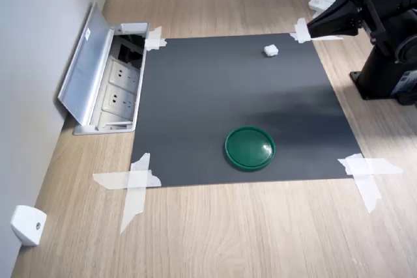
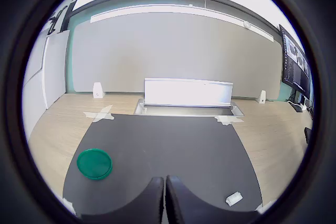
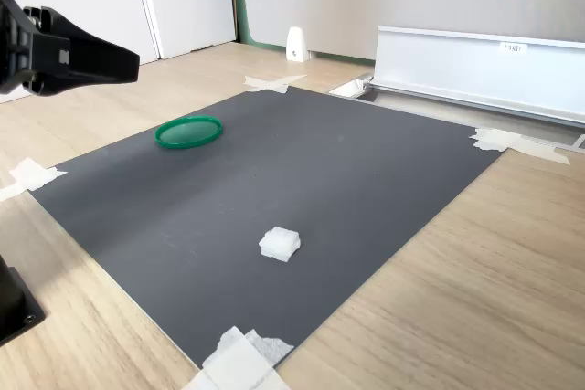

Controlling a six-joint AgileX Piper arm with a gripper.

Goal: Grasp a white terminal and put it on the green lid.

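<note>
tool (image 2: pixel 165 195) closed, empty, raised at mat edge | terminal (image 1: pixel 270 50) on mat (image 1: pixel 215 102), well apart from lid (image 1: pixel 249 148) | risk: tiny block gets nudged or slips on grasp

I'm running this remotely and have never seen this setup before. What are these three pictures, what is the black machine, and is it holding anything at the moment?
The black machine is a single robot arm ending in a gripper, a two-fingered pincer. Two pictures come from fixed cameras off the arm, looking at the desk from different sides. The third comes from a camera on the wrist, so it looks out past the gripper's two dark fingers, which sit close together with nothing between them.

A dark grey mat is taped to the wooden desk. On it lie a round green lid and, well apart from it, a tiny white terminal. By the wall is an open socket box. The gripper hovers above the mat's edge, holding nothing.
</note>
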